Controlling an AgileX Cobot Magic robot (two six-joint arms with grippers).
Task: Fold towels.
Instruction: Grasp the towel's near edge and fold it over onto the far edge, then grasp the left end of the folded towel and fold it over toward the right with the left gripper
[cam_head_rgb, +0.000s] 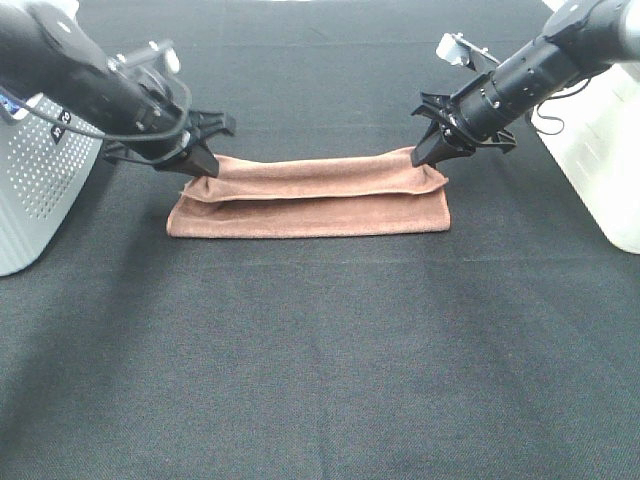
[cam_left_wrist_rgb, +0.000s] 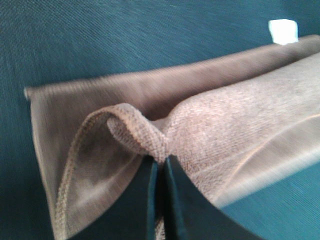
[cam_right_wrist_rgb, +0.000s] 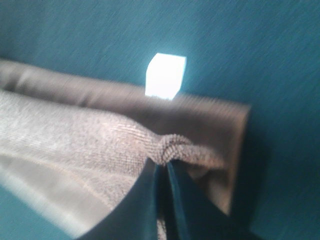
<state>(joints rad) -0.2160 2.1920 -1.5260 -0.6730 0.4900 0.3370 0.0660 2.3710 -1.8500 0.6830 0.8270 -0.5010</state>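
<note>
The reddish-brown towel (cam_head_rgb: 310, 200) lies folded into a long strip across the middle of the black table, its top layer partly lifted. My left gripper (cam_head_rgb: 204, 171) is shut on the towel's far left corner; the left wrist view shows the pinched fold (cam_left_wrist_rgb: 145, 140) between the jaws. My right gripper (cam_head_rgb: 424, 158) is shut on the far right corner, with the pinched cloth (cam_right_wrist_rgb: 172, 147) in the right wrist view. The white tag (cam_right_wrist_rgb: 165, 75) sticks out at the towel's edge and also shows in the left wrist view (cam_left_wrist_rgb: 283, 31).
A white perforated housing (cam_head_rgb: 40, 190) stands at the left edge and another white housing (cam_head_rgb: 600, 150) at the right edge. The black table cloth (cam_head_rgb: 320, 360) spreads in front of the towel.
</note>
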